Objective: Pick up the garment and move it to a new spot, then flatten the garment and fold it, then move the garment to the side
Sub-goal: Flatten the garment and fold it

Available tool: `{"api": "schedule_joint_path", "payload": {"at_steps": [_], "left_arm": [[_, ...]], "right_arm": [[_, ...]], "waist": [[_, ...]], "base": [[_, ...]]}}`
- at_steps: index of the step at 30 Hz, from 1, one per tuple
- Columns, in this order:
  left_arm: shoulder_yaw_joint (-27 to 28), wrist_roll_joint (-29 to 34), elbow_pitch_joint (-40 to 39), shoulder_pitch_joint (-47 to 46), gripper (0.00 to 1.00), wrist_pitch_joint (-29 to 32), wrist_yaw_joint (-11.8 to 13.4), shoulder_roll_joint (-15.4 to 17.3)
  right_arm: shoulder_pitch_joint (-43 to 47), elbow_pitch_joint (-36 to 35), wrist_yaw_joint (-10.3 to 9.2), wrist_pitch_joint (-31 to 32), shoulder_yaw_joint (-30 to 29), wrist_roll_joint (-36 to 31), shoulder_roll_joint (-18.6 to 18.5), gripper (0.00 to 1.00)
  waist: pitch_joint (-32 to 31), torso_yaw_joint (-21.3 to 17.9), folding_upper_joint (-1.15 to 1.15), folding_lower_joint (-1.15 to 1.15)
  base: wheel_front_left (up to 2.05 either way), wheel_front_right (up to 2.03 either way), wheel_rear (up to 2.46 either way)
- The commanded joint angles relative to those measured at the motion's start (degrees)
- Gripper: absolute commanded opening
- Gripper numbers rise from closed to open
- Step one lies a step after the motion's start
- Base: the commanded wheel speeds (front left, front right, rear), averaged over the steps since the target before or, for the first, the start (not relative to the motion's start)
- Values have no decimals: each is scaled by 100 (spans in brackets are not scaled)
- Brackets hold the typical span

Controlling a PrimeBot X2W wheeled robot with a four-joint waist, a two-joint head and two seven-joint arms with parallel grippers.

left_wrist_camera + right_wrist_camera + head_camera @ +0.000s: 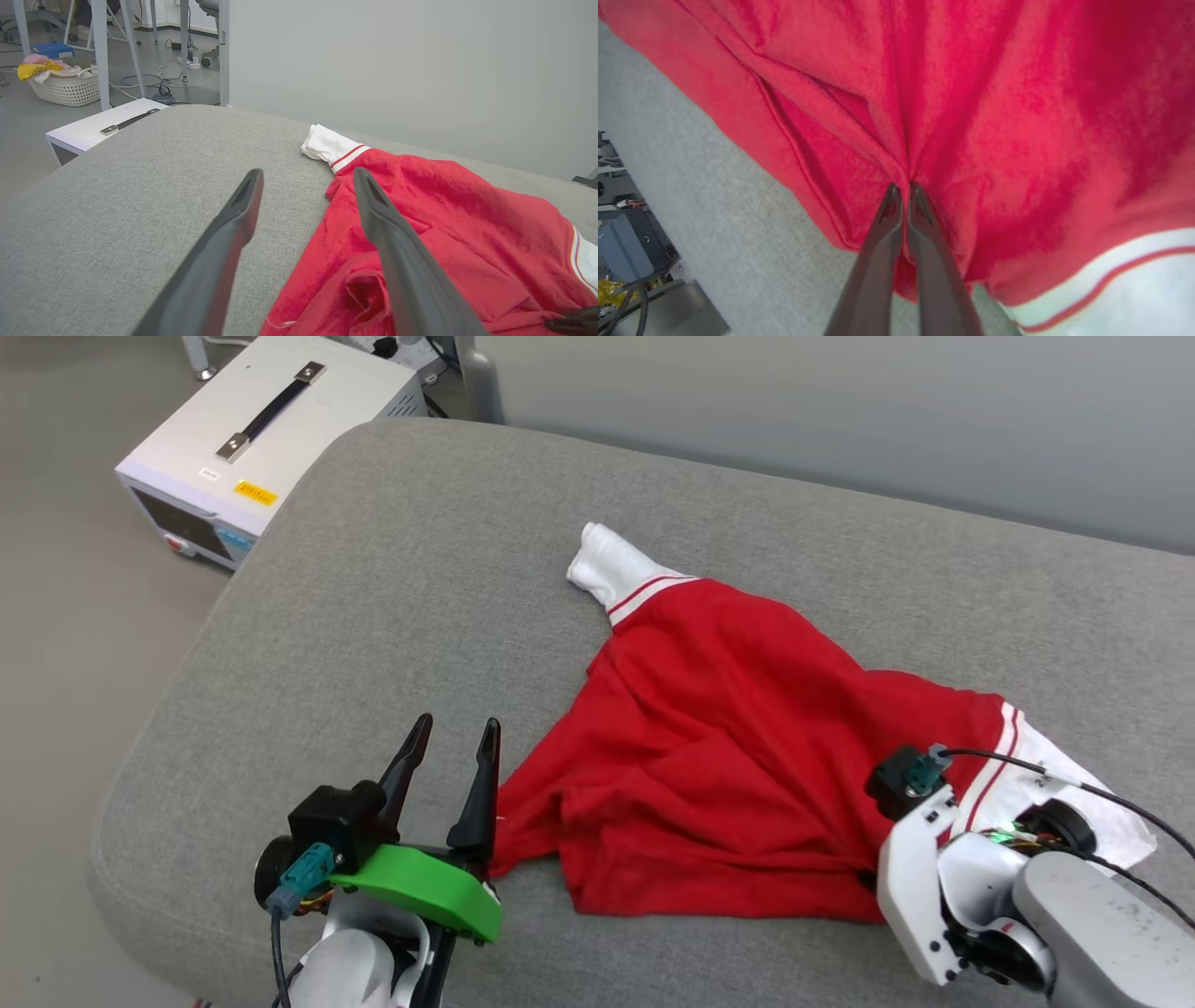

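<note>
The garment [728,737], red with white short sleeves and striped trim, lies crumpled on the grey cushion [392,616]. One sleeve [611,565] points to the far side and the other sleeve [1074,793] lies by my right wrist [920,831]. In the right wrist view my right gripper [901,189] is shut on a pinched fold of the garment's [971,116] red cloth. My left gripper [453,747] stands open just left of the garment's near corner, with nothing between its fingers. In the left wrist view the left gripper [308,177] frames the cushion's surface and the garment's [444,210] edge.
A white equipment box [261,439] with a black handle stands on the floor beyond the cushion's far left corner. A laundry basket [65,84] and table legs stand farther off. A grey wall [840,401] runs behind the cushion. The cushion's rounded edge falls away on the left and near sides.
</note>
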Motion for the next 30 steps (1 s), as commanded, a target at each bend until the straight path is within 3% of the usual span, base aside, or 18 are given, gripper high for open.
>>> {"api": "schedule_joint_path", "payload": {"at_steps": [1,10,16,17,18,21,22,30], "left_arm": [[31,65,12,56,100,-32,-30,-32],[124,141,60,145,100,-33,-84,-88],[137,172,105,176,100,-33,-117,-135],[142,174,113,181,100,-33,-121,-140],[151,176,128,190,100,-33,-126,-142],[169,185,173,213,100,-33,-139,-139],[185,189,217,216,100,-33,-148,-130],[204,100,190,282,100,-33,-196,-139]], "right_arm": [[209,50,-12,49,24,55,-314,0],[330,-275,-12,192,9,236,-1458,0],[620,-219,-12,41,-184,438,-1560,0],[651,-220,-12,-77,-254,454,-1514,39],[690,-220,-12,-208,-327,473,-1448,100],[795,-258,-12,-554,-542,577,-1244,100],[895,-380,-12,-1070,-869,616,-1072,100],[1458,-886,-12,-2619,-2248,327,-560,100]], "waist": [[-191,-240,0,0],[-359,-566,0,0],[-382,-666,0,0],[-384,-681,0,0],[-392,-703,0,0],[-441,-762,0,0],[-519,-820,0,0],[-628,-995,0,0]], "base": [[0,0,0],[0,0,0],[0,0,0],[0,0,0],[0,0,0],[0,0,0],[0,0,0],[0,0,0]]}}
